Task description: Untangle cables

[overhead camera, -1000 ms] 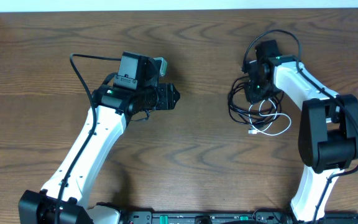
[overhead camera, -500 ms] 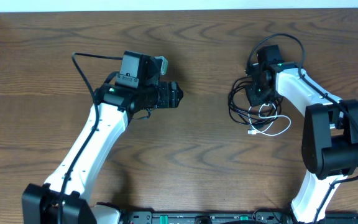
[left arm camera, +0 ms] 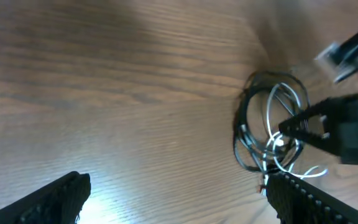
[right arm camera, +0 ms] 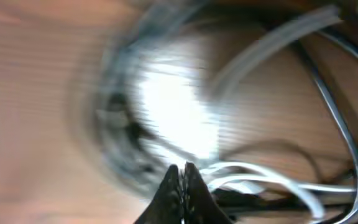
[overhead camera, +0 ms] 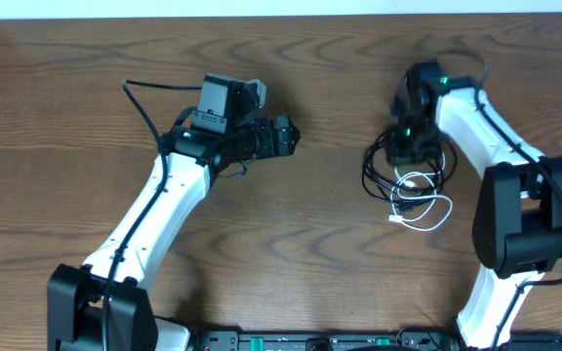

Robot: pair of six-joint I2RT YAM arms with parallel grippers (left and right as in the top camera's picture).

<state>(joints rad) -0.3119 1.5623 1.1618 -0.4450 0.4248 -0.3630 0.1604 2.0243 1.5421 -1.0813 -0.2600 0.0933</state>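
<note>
Cables [overhead camera: 408, 180] on brown wooden table [overhead camera: 310, 244]

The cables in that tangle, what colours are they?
Black and white cables, best seen overhead.

Thin black and white cables [overhead camera: 410, 182] lie tangled, looped

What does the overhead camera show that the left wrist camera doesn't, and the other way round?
Overhead only: most of the left arm and right arm. Left wrist only: a close look past its own left fingers, spread wide above bare wood. Both: the cables tangled on the table, with the right fingers shut among them.
</note>
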